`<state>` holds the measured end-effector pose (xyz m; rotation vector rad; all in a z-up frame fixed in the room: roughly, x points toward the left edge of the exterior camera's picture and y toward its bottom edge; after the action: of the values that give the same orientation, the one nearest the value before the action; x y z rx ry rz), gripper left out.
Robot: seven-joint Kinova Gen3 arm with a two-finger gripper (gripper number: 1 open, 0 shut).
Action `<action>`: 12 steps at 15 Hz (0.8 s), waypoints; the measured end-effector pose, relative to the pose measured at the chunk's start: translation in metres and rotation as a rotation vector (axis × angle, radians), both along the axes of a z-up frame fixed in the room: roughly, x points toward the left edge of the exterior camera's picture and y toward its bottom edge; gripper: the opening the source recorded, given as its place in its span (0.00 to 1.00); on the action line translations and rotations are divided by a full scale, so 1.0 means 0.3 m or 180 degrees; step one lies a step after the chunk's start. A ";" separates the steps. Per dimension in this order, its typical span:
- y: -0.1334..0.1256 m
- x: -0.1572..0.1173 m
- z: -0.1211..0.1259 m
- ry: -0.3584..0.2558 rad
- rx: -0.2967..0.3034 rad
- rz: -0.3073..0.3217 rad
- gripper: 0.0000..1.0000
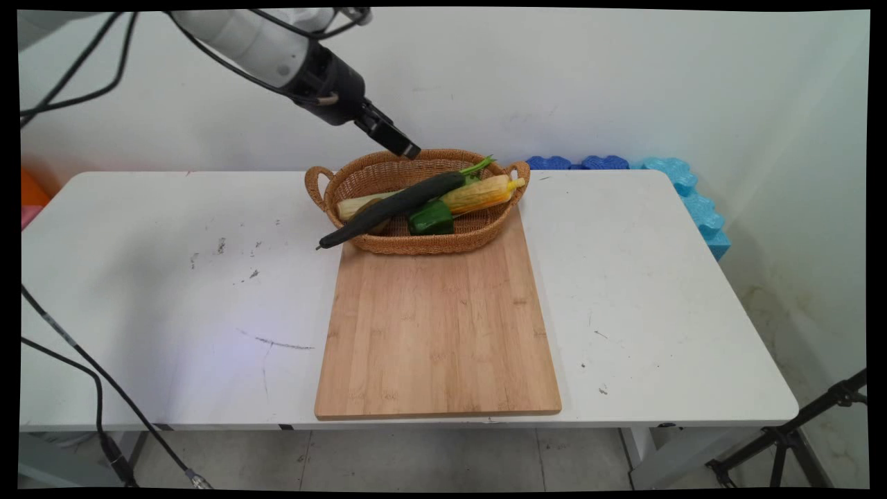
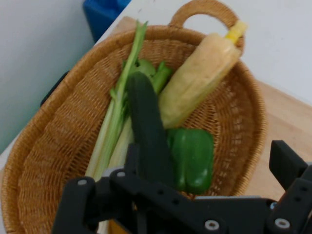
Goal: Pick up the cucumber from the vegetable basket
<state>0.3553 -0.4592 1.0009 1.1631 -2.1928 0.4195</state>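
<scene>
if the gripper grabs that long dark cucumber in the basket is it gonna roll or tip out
The cucumber looks stiff, smooth and round, so it could slip or roll. One end juts over the basket rim toward the table, so an off-centre grab may tilt it. It lies across the pepper and corn, which might shift.

No text, label, brand, number or sign can be read in either view.
</scene>
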 end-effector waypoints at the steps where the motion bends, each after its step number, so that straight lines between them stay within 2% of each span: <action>1: -0.012 -0.004 -0.011 -0.0008 0.0020 0.0037 1.00; 6: -0.101 -0.025 -0.112 -0.0092 0.0209 0.0310 1.00; 12: -0.182 -0.052 -0.218 -0.0149 0.0403 0.0525 1.00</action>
<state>0.3396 -0.5139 0.9355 1.4226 -2.1980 0.3843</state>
